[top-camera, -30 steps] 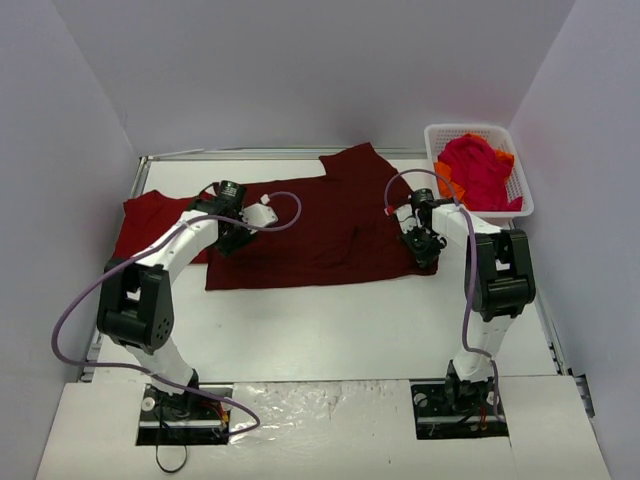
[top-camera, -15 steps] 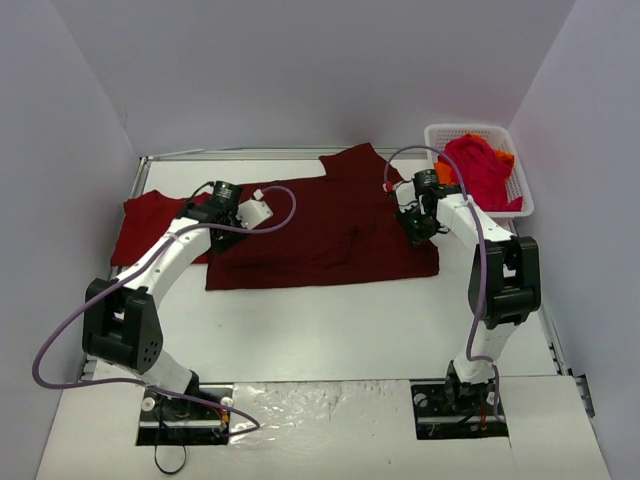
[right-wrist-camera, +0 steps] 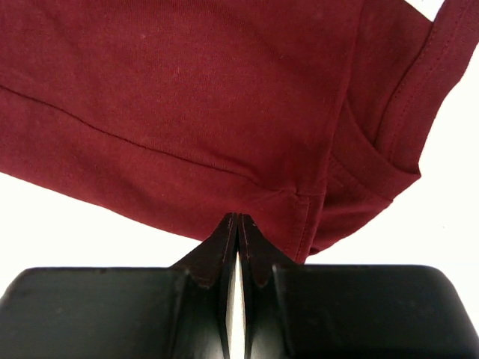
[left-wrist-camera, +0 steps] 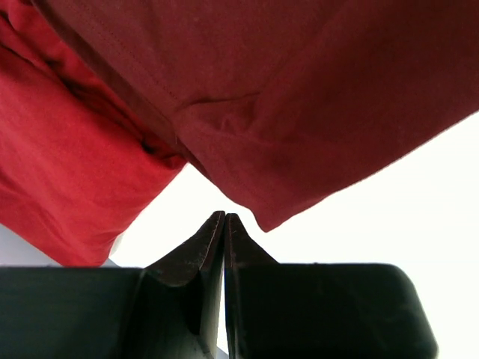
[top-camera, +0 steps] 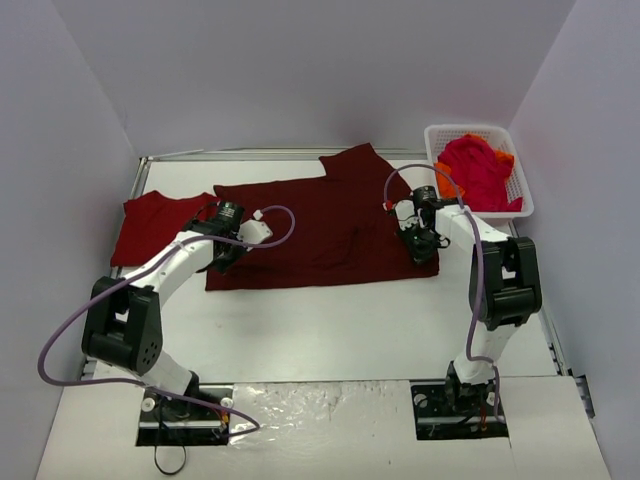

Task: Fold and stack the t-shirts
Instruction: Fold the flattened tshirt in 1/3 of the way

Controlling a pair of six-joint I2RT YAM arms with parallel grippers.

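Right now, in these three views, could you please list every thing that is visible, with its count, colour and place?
dark maroon t-shirt: one, dark maroon, spread flat on the middle of the table
red t-shirt: one, brighter red, far left, touching the maroon one's left edge
heaped shirts: count cannot be told, crimson and orange, inside the basket
basket: one, white lattice, far right corner
table: one, white, under everything
walls: three, pale grey, around the table
left arm: one, white and black, jaws shut at the maroon shirt's near left corner
right arm: one, white and black, jaws shut at the maroon shirt's right hem
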